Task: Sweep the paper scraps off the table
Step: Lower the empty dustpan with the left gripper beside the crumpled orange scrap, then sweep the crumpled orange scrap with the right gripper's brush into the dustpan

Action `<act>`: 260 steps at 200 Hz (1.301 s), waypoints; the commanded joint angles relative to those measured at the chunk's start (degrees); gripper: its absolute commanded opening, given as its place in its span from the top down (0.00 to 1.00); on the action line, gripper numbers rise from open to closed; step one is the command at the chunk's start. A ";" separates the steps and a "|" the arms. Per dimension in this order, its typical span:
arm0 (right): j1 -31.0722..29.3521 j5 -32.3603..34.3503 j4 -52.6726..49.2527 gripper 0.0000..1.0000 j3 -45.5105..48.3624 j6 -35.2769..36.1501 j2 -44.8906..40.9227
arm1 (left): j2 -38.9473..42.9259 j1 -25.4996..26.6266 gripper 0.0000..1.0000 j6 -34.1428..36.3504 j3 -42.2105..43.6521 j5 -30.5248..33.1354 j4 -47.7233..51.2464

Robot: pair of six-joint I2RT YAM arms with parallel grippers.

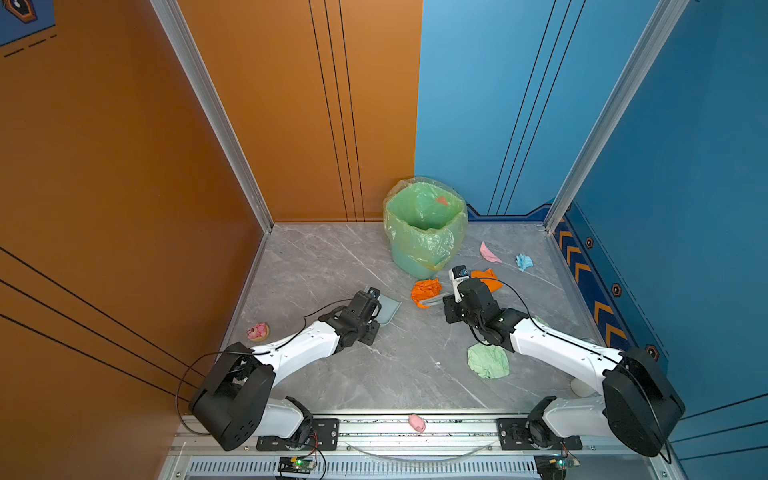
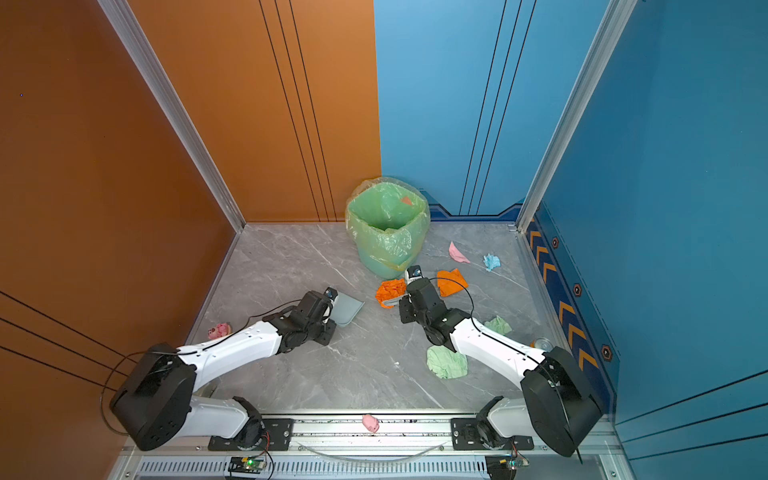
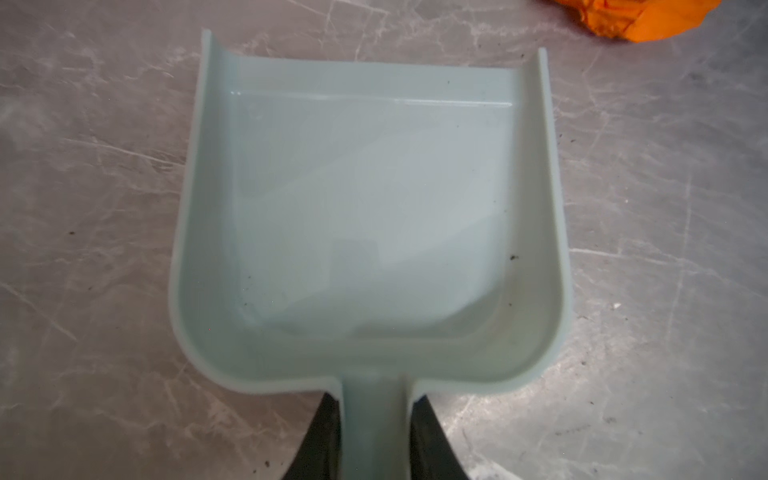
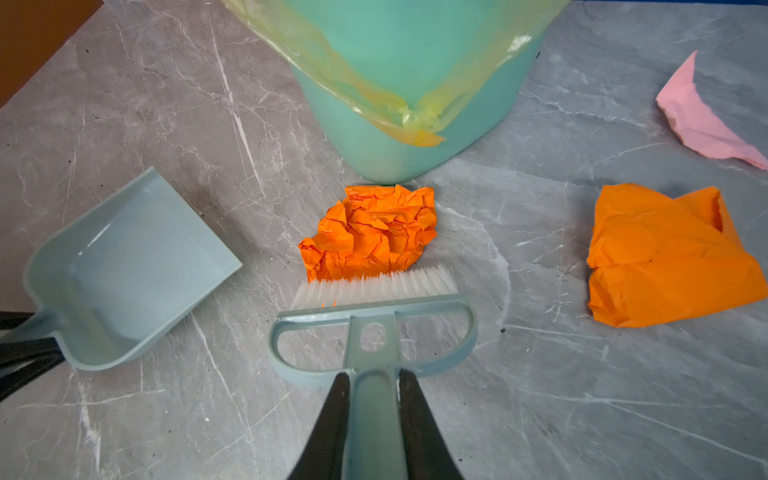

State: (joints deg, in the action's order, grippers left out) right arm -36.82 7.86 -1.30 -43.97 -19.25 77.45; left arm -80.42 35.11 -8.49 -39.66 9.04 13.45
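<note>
The right gripper (image 4: 374, 376) was closed firmly on the handle of a small pale-blue hand brush (image 4: 372, 309). Its white bristles touched a crumpled orange scrap (image 4: 370, 232), which lay just in front of the teal bin (image 4: 415, 145). The left gripper (image 3: 374, 397) was clamped on the handle of the matching dustpan (image 3: 365, 208), low on the grey marbled table (image 1: 332, 257), near that scrap but apart from it. Further right lay a flatter orange scrap (image 4: 660, 257), a pink scrap (image 4: 702, 120) and a blue scrap (image 1: 524, 262). A pale green scrap (image 1: 488, 361) lay beside the right arm.
</note>
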 commanded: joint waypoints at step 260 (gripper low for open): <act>-5.13 -8.25 -9.55 1.00 -9.07 6.81 4.29 | -8.96 6.20 1.00 3.18 -3.49 -8.90 0.34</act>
State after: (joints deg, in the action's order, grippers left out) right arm -42.13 0.19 -7.70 -51.40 -14.63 84.62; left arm -89.80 40.69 -5.58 -43.64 -0.64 11.35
